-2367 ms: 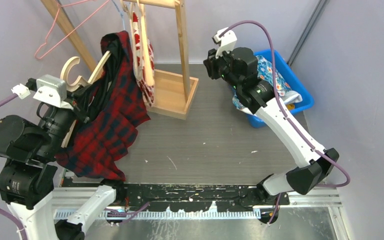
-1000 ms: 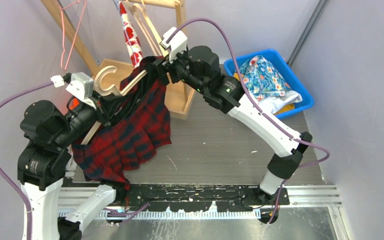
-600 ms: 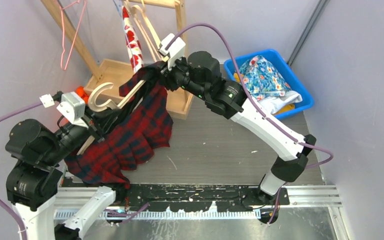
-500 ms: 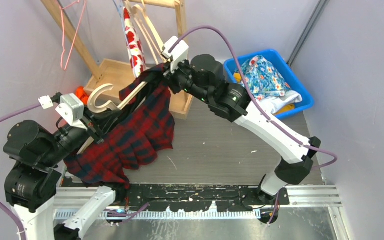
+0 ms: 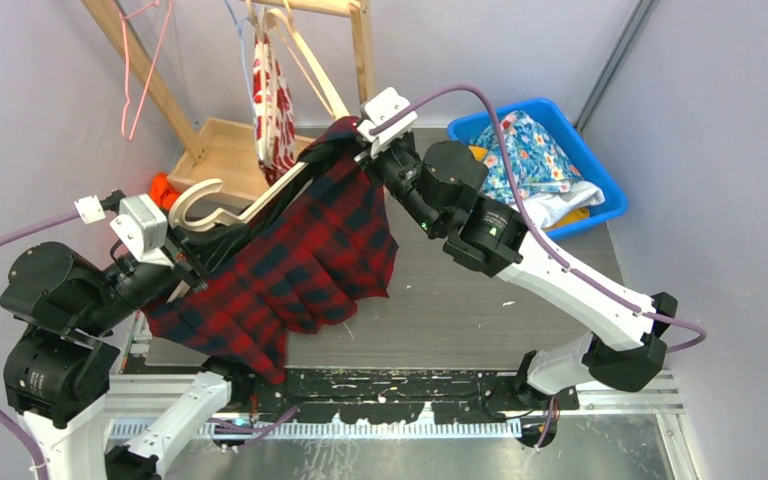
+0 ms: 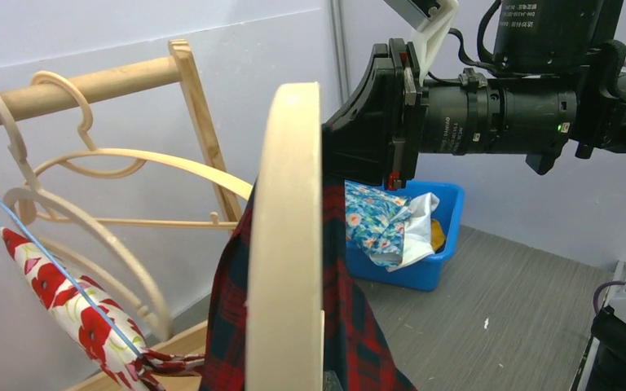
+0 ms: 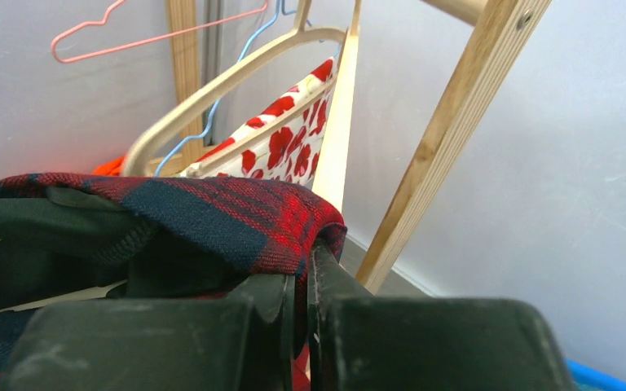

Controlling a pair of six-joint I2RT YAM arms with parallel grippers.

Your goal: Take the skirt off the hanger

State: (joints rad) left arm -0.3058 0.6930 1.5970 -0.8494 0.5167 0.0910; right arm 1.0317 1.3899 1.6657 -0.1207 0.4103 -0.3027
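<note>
Right gripper pinching skirt edge, hanger beneath

Wooden rack just behind skirt

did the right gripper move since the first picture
Yes: the right gripper swung left from beside the blue bin to the wooden rack, now shut on the skirt.
</note>
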